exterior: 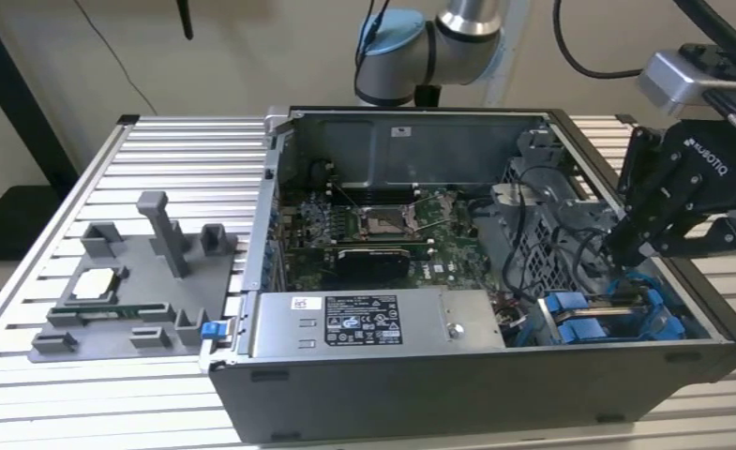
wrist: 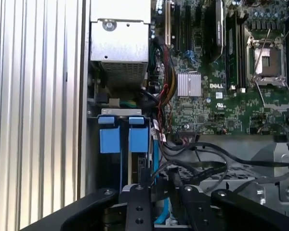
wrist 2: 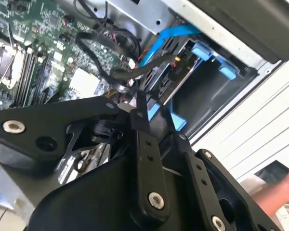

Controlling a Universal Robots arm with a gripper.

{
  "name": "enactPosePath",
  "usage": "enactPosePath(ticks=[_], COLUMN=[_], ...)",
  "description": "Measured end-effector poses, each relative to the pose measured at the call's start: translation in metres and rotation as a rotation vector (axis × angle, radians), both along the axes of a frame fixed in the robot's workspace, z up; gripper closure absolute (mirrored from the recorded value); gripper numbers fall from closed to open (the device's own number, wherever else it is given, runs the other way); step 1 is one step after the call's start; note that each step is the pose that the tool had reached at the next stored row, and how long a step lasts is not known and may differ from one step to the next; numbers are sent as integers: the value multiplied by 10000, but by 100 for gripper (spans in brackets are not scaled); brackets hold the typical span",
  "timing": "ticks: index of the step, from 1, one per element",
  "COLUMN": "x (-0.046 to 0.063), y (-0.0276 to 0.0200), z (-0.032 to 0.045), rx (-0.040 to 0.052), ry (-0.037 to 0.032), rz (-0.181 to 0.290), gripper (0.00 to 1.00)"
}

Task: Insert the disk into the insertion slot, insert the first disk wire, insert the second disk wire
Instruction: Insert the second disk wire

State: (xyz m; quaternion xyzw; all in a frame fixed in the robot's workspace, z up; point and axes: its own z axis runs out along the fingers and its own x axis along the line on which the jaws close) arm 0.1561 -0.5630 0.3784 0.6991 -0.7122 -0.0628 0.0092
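The disk point(wrist: 138, 137) appeared to sit already down in the slot point(exterior: 599, 319). I judged this from the two blue carrier tabs standing side by side at the bay's mouth in the first wrist view; the label face was hidden. The slot lay in the corner of the case point(exterior: 468, 389) at the exterior view's right, just beside the power supply point(exterior: 368, 323).

As I judged it, the disk's long axis ran from those tabs straight toward the gripper point(exterior: 647, 248). That put the tabs at the far end and the disk's wire end nearest the jaws. A blue cable point(wrist 2: 173, 33) curved down into that near end. Several black wires point(wrist: 207, 167) crossed from the board point(wrist: 202, 110) toward the same spot and passed close under the gripper.

The gripper hung above the case, its fingertips at about the height of the rim, directly over the near end of the slot and pointing down into it. Its jaws were spread, with a clear gap between them in both wrist views. Wires ran through or behind that gap, but nothing looked pinched. Whether either wire was seated in the disk could not be told.

The case stood on the slatted table point(exterior: 192, 141).
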Motion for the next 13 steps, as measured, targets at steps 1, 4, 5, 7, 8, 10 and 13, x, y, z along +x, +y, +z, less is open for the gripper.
enactPosePath(ticks=[1, 4, 5, 7, 8, 10, 13], x=[-1, -25, -39, -75, -96, -130, -157], y=[1, 0, 0, 1, 0, 1, 0], z=[1, 1, -1, -1, -1, -2, -9], rx=[4, 97, 230, 528, 632, 736, 857], ry=[-175, -628, -668, -688, -688, -694, -712], rz=[1, -3, -11, -45, -64, -83, -129], gripper=[0, 0, 0, 0, 0, 0, 100])
